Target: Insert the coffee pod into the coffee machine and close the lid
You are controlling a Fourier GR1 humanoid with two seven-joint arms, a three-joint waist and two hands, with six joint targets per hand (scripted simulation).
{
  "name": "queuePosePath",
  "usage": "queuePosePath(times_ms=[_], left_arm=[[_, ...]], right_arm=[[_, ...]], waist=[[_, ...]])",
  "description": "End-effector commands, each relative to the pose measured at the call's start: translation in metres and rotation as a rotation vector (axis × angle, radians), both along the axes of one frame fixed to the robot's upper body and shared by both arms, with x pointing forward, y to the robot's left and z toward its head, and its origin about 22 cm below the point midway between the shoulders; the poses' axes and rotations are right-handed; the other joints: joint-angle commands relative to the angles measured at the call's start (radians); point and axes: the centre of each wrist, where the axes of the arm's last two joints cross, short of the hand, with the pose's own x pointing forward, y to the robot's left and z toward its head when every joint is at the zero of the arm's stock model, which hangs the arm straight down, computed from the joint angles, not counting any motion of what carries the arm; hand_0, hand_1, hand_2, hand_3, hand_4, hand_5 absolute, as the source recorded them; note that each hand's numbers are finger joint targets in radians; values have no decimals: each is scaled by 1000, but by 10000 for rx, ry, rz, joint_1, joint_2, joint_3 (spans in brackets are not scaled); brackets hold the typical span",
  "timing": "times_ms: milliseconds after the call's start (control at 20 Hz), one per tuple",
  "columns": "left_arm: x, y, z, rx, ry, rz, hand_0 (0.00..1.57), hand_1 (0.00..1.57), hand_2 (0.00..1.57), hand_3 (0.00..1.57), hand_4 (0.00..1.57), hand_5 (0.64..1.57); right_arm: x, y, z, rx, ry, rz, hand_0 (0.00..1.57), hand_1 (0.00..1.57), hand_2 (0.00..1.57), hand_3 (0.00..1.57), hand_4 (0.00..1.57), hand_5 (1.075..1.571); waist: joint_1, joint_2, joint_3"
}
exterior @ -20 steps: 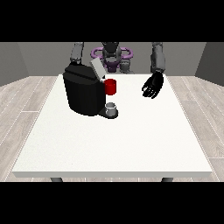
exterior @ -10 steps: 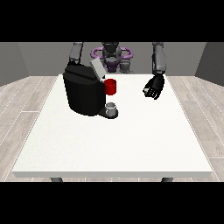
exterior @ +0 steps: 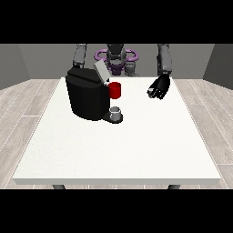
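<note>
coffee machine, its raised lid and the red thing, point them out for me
coffee machine [exterior: 86, 98], front view, black body
lid [exterior: 101, 71], front view, grey raised flap
red thing at the machine [exterior: 115, 90], front view, its side

1. Hand at view's left: hidden behind the coffee machine [exterior: 88, 96], upper left.
2. Hand at view's right [exterior: 159, 87]: too small to read finger pose.
3. Grey thing [exterior: 116, 113] at machine's base: can't identify.
</note>
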Motion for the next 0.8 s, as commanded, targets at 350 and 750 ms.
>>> queuePosePath(times_ms=[350, 750], left_arm=[[25, -47, 31, -1310, 1609, -921, 1375, 1375, 1381, 1327, 490, 1571], [54, -90, 98, -1187, 1155, -1184, 1331, 1331, 1351, 1323, 592, 1571]], right_arm=[[-19, -12, -38, -205, 1480, -111, 0, 0, 0, 0, 0, 1571], [-3, -25, -25, 335, 1073, -76, 0, 0, 0, 0, 0, 1571]], waist=[[263, -1658, -1], [47, -1742, 1]])
